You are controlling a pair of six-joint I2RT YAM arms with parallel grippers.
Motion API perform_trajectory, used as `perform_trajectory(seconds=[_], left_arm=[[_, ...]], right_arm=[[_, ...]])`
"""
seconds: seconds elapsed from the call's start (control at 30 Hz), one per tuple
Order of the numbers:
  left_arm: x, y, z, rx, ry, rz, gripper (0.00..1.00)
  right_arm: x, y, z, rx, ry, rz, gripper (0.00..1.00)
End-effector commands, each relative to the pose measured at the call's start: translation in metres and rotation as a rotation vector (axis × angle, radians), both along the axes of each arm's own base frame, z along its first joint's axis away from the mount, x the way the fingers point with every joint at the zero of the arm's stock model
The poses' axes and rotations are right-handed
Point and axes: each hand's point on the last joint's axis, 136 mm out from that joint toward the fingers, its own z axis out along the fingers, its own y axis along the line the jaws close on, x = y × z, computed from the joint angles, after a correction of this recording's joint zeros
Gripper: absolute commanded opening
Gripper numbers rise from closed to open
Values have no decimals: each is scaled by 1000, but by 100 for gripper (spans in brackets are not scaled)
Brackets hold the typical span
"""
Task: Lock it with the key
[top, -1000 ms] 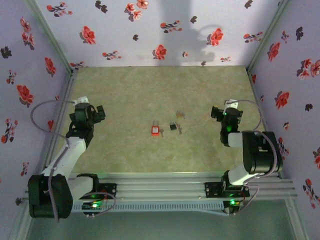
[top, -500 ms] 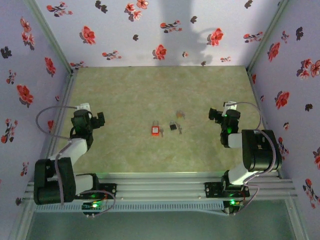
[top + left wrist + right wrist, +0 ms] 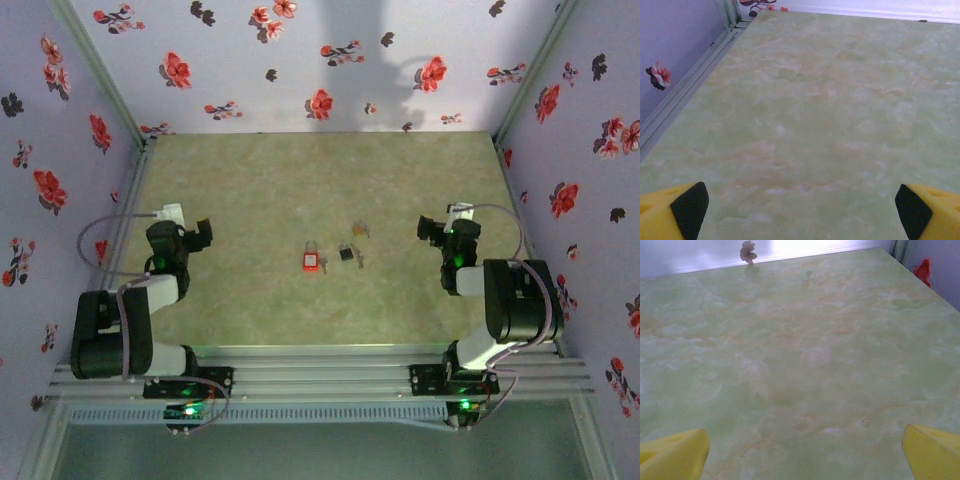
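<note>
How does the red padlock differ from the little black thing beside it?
The red padlock is bright red, the black piece dark. The red padlock looks larger than the black piece. Both lie loose on the table.

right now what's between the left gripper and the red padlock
Nothing: in the top view, the stretch of green table from the left gripper to the red padlock is bare.
</note>
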Motion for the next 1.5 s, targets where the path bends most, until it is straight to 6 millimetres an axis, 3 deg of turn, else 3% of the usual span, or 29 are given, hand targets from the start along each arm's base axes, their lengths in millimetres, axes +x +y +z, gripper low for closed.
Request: perform_trajectory(seconds=[0.0,0.33,1.47], left_arm=[[8,-3,5,-15,-61,-31,100],[17,-23,-13,28,-35,-134,100],[17,-23,-12,29,-39,-132,100]], right_arm=[[0,2,3,18,-15,3,99],[1,2,3,19,-15,3,99],[1,0,2,21,-10,-10,99]])
